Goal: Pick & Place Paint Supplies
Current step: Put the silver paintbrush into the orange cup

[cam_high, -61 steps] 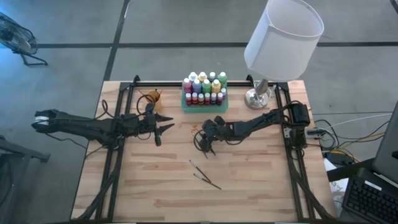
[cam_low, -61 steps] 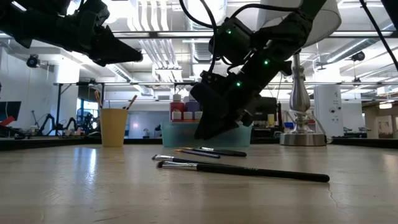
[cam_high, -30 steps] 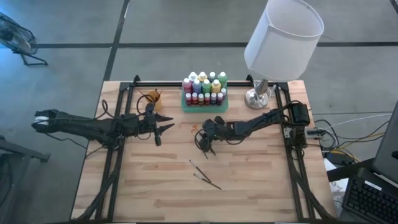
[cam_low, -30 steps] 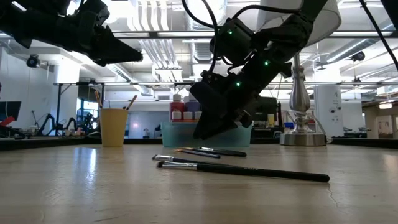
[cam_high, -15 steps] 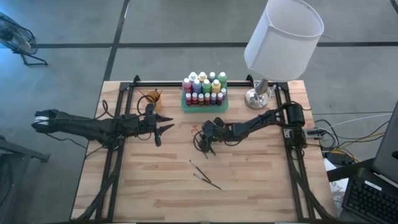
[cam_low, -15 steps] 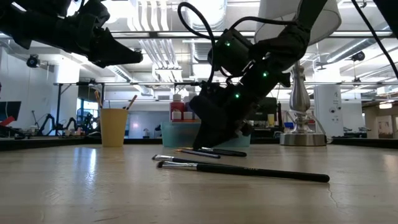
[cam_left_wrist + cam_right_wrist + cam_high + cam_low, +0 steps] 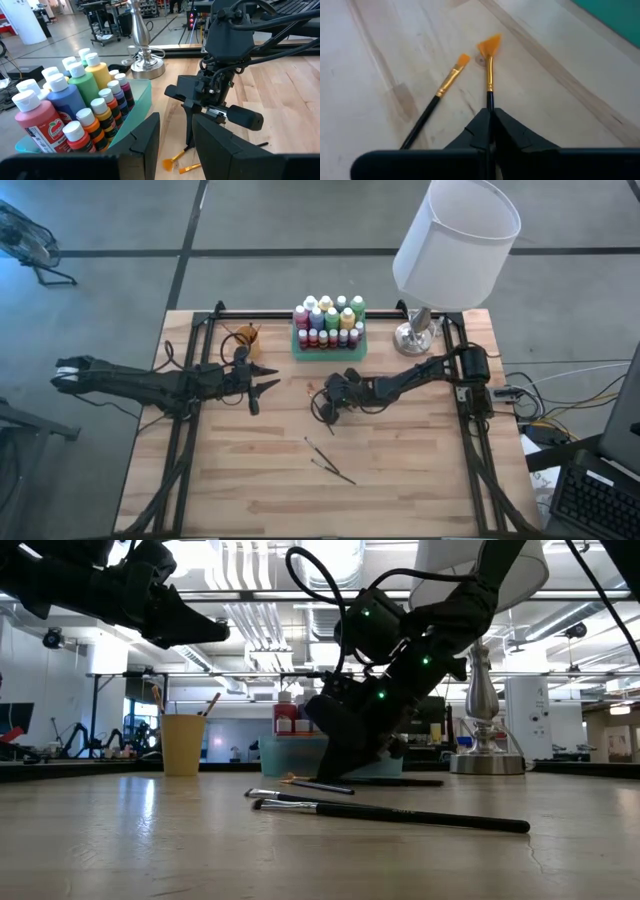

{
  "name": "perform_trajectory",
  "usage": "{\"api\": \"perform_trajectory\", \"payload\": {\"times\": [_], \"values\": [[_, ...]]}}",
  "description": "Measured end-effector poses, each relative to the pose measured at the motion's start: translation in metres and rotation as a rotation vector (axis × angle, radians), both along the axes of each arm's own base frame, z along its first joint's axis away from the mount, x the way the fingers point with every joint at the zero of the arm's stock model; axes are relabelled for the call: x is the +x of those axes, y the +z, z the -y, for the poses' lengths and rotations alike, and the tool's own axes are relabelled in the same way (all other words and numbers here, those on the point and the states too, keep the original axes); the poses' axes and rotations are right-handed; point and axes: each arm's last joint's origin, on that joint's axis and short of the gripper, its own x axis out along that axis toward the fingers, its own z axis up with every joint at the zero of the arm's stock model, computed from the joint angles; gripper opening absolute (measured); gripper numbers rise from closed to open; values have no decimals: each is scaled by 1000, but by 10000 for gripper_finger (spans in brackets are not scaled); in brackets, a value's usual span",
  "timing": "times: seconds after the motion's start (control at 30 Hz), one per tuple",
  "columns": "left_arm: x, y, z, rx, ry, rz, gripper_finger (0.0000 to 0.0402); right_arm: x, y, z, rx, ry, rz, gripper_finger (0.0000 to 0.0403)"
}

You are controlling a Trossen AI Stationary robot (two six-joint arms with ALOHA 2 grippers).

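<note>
1. The right gripper (image 7: pixel 490 122) is lowered to the pale wooden surface (image 7: pixel 400 470) near its middle, its jaws clamped on a thin dark-handled fan brush with orange bristles (image 7: pixel 489 67).
2. A second orange-tipped brush (image 7: pixel 442 90) lies just beside it.
3. The left gripper (image 7: pixel 262 387) is held above the surface, jaws partly apart and empty.
4. Two more dark brushes (image 7: pixel 330 458) are seen on open wood, well clear of every edge.
5. Paint bottles (image 7: pixel 327 322) stand in a green tray (image 7: pixel 328 352) at the far edge.

this is a big lab or workshop. long ceiling lights (image 7: pixel 250 590) and pipes run overhead. the floor (image 7: pixel 300 270) is bare grey concrete. far back stand metal carts (image 7: pixel 102 15) and work stands full of gear. cables (image 7: pixel 560 415) and a keyboard (image 7: pixel 590 500) sit beside the wooden counter (image 7: pixel 400 480).
</note>
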Motion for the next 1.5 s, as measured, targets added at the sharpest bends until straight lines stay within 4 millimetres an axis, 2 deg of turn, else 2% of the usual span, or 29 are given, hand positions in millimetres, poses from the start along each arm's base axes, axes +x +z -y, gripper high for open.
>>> {"api": "perform_trajectory", "payload": {"times": [0.1, 0.63, 0.8, 1.03, 1.17, 1.33, 1.5], "values": [[0, 0, 0, 0, 0, 0, 122, 1, 1, -1, 5, 5, 4, 13], [0, 0, 0, 0, 0, -1, 122, 5, 5, -2, 65, 34, 26, 8], [0, 0, 0, 0, 0, -1, 122, 2, 13, -3, 45, 57, 3, 29], [0, -1, 0, 0, 0, -2, 122, -17, 59, -3, -40, 177, -116, 92], [0, -1, 0, 0, 0, -5, 122, -25, 76, -4, -71, 270, -158, 122], [0, -2, 0, 0, 0, -13, 122, -34, 75, -5, -167, 488, -271, 141], [0, -2, 0, 0, 0, -16, 122, -37, 66, -6, -232, 649, -343, 130]]}}
